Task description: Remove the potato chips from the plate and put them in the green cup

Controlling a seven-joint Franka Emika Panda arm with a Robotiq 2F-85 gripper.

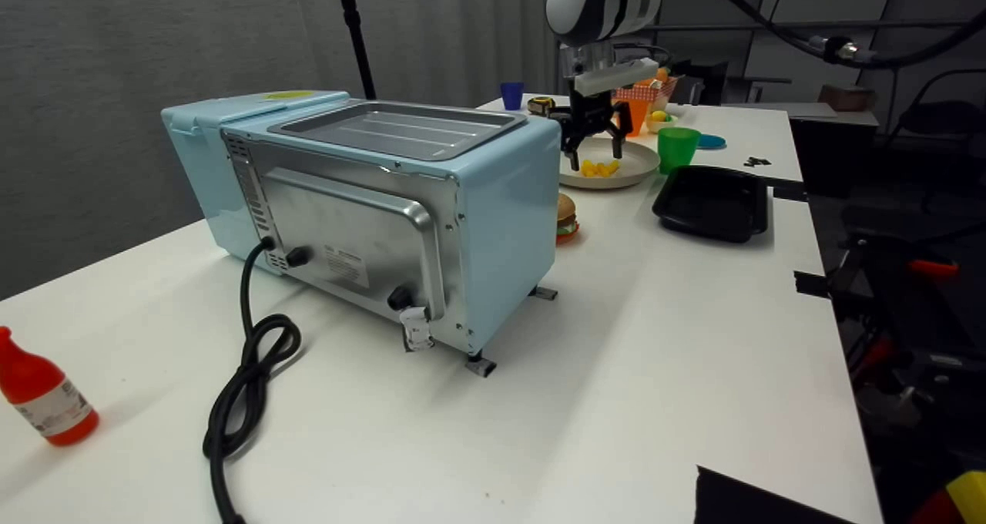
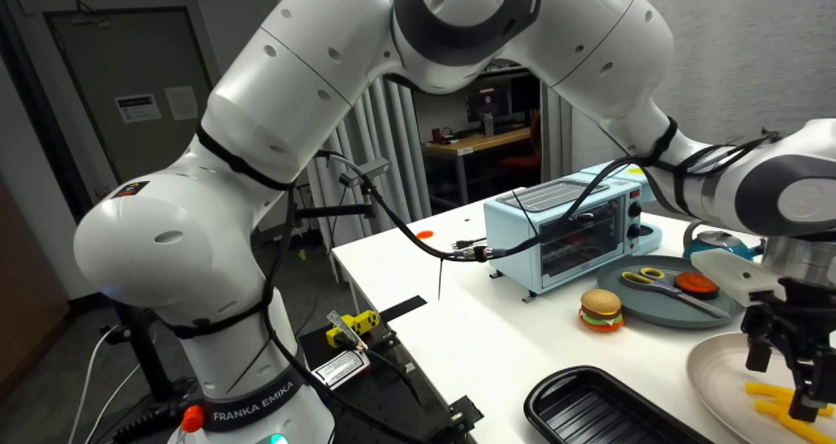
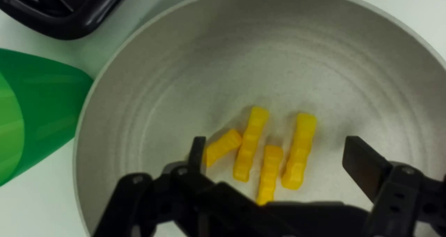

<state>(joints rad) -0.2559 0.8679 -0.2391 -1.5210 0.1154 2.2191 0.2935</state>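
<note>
Far left in the wrist view stands the green cup [image 3: 48, 104], just beside the plate [image 3: 223, 66]; once I have a hold, I'd judge my carry goes that way. Next comes the left finger [image 3: 198, 153] of my gripper [image 3: 276, 143]. Beside it begin the potato chips [image 3: 251, 144], four sticks on the plate: the shortest slants, its lower end seemingly hidden by that finger — it could get knocked as I close. The three longer ones run mostly up the view, across my closing line, so a squeeze should meet their long sides. Past a strip of bare plate is my right finger [image 3: 364, 167]. The two stand well apart, holding nothing — the chips lie within that span, nearer the left one. Whether my fingertips are low enough for a grip, I can't tell.
</note>
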